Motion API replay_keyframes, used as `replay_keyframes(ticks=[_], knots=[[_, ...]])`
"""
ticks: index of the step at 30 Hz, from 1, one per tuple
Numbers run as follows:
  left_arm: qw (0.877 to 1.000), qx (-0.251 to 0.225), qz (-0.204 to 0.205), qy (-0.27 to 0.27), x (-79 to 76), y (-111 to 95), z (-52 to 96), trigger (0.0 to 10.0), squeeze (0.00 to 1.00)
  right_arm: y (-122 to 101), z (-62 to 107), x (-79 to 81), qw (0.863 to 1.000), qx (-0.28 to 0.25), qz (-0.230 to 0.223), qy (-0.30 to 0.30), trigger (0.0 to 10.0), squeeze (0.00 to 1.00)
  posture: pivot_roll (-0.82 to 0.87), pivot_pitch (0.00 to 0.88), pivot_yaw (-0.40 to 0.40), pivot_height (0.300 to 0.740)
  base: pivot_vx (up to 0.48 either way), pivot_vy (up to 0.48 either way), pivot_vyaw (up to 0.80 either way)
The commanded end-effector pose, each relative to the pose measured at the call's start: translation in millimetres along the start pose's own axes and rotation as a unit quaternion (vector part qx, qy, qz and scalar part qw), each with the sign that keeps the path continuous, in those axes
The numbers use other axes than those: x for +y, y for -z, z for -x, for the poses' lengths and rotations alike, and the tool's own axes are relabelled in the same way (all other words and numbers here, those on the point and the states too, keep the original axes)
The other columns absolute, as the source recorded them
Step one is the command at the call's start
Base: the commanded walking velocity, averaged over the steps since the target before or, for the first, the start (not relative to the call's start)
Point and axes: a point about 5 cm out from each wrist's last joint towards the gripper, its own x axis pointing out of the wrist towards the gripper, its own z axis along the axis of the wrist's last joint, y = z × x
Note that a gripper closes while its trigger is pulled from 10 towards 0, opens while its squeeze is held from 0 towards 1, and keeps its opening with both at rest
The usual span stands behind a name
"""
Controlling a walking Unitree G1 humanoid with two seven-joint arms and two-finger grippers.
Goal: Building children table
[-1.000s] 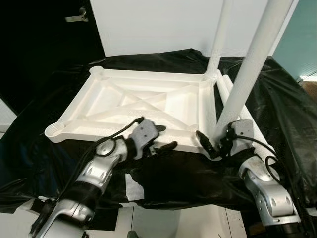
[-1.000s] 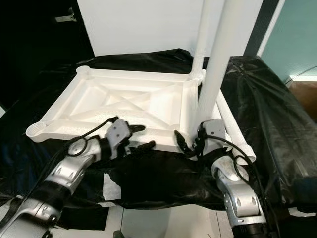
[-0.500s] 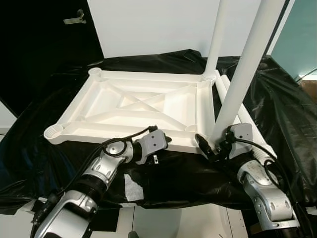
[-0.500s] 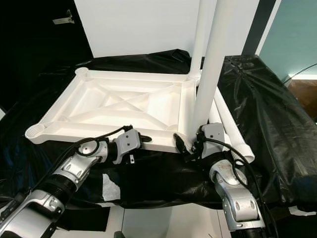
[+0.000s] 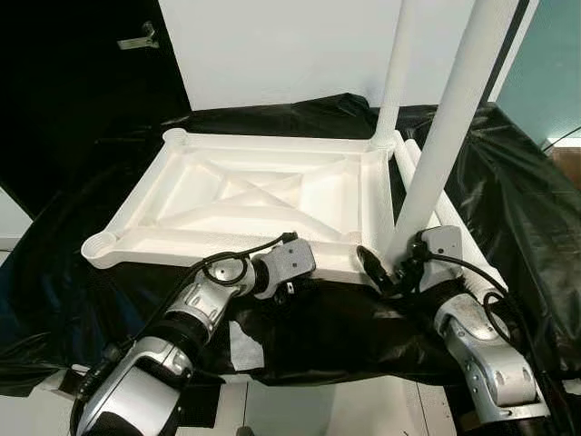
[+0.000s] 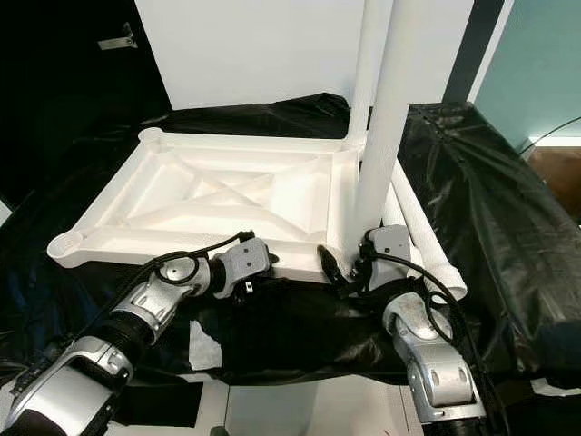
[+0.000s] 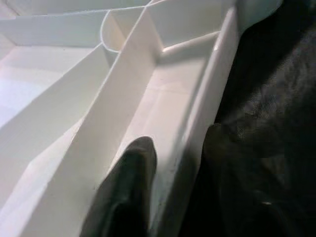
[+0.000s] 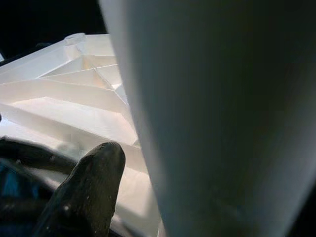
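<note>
Tabletop [image 5: 263,195] lies upside down on the black sheet [image 5: 508,209], ribs facing up, with round sockets at its corners. One leg [image 5: 397,73] already stands upright in the far right socket. A second leg [image 5: 445,127] rises from the near right corner, its long axis close to vertical with a slight lean to the right at the top. Its foot sits right at that corner socket, and from where I stand I judge it is being seated there, though I cannot see whether it is fully home.

The right gripper [image 5: 392,272] is at the base of this leg, fingers spread on either side of it and apparently clasped round it; the right wrist view shows one dark finger [image 8: 86,192] beside the broad white tube. Everything turns on this: the socket is directly under the leg, so the push has to go straight down along the leg's length.

The left gripper [image 5: 289,272] is at the near edge of the tabletop, left of that corner. In its wrist view one finger [image 7: 126,197] lies inside the rim wall and the other outside, pinching the rim, steadying the top. Two more legs [image 6: 427,236] lie flat on the sheet just right of the tabletop.
</note>
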Motion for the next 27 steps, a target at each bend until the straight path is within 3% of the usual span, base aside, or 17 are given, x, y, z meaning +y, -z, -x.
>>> replay_keyframes(ticks=[1, 7, 8, 18, 19, 20, 27], knots=[[0.994, 0.015, 0.046, 0.093, -31.1, 18.2, -7.0, 0.0, 0.00, -2.8, -2.8, 5.2, 1.000, -0.003, -0.004, -0.020, 10.0, 0.00, -0.12, 0.006, 0.044, 0.740, 0.000, 0.000, 0.00], [0.993, 0.010, 0.047, 0.111, -39.3, 19.1, -11.5, 0.0, 0.00, -4.9, -4.6, 3.9, 1.000, -0.003, 0.001, -0.023, 10.0, 0.00, -0.12, 0.007, 0.044, 0.740, 0.000, 0.000, 0.00], [0.993, 0.009, 0.051, 0.107, -39.6, 18.4, -13.0, 10.0, 0.00, -5.4, -5.3, 3.8, 1.000, -0.004, 0.003, -0.025, 10.0, 0.00, -0.12, 0.008, 0.046, 0.740, 0.000, 0.000, 0.00], [0.994, 0.000, 0.071, 0.085, -44.9, 14.3, -22.2, 10.0, 0.00, -8.3, -11.6, 5.8, 0.997, 0.006, 0.034, -0.065, 10.0, 0.00, -0.12, 0.016, 0.045, 0.740, 0.000, 0.000, 0.00], [0.994, -0.007, 0.078, 0.081, -46.2, 12.5, -23.1, 10.0, 0.00, -8.1, -10.5, 5.2, 0.996, 0.009, 0.040, -0.077, 0.8, 0.00, -0.12, 0.020, 0.039, 0.740, 0.000, 0.000, 0.00], [0.994, -0.012, 0.083, 0.077, -47.4, 11.3, -23.9, 10.0, 0.00, -8.1, -9.4, 4.7, 0.995, 0.011, 0.042, -0.086, 0.0, 0.00, -0.12, 0.021, 0.037, 0.740, 0.000, 0.000, 0.00], [0.994, -0.020, 0.091, 0.065, -50.2, 9.3, -25.1, 10.0, 0.00, -3.6, -8.4, 3.8, 0.998, 0.012, 0.000, -0.060, 0.0, 0.00, -0.10, 0.024, 0.028, 0.740, 0.000, 0.000, 0.00]])
